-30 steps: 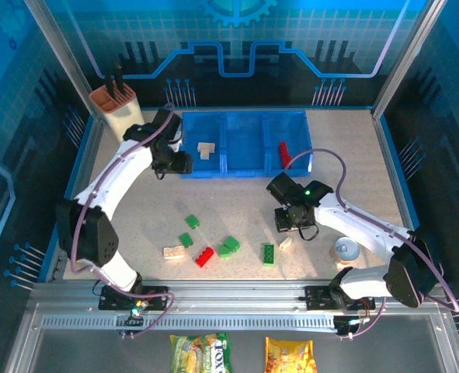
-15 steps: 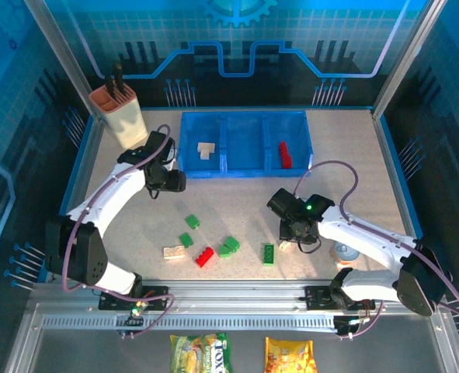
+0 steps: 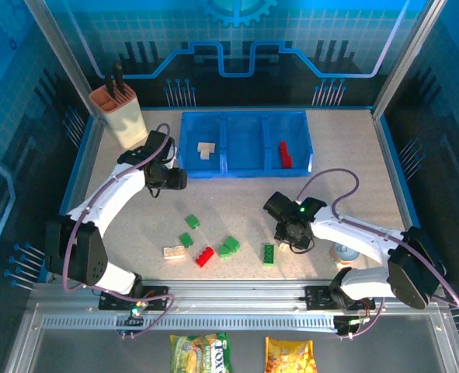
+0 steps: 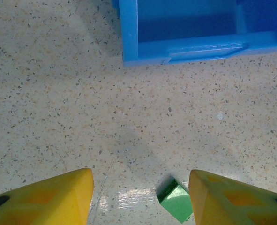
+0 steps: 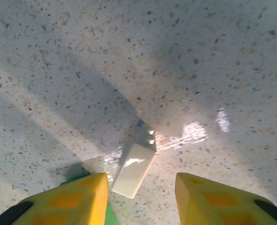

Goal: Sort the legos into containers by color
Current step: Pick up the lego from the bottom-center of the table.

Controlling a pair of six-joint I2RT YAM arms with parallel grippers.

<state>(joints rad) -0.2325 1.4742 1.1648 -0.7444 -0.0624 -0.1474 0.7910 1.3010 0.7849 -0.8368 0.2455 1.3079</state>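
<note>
Glossy speckled worktop point(image 3: 237, 198), slick under plastic. Blue containers point(image 3: 245, 172) sit at the far side, with cream pieces point(image 3: 206, 150) in the left bin and a red one point(image 3: 284, 154) in the right.

Left gripper point(image 4: 140, 199) hangs near the tray corner, jaws spread and empty. A green lego point(image 4: 175, 202) sits well below the fingers, so closing there wouldn't touch it.

Right gripper point(image 5: 140, 199), jaws also wide and empty, straddles a cream lego point(image 5: 134, 174) lying askew. A pinch without squaring up may spin it, or snag the second green lego point(image 3: 269, 253) nearby.
</note>
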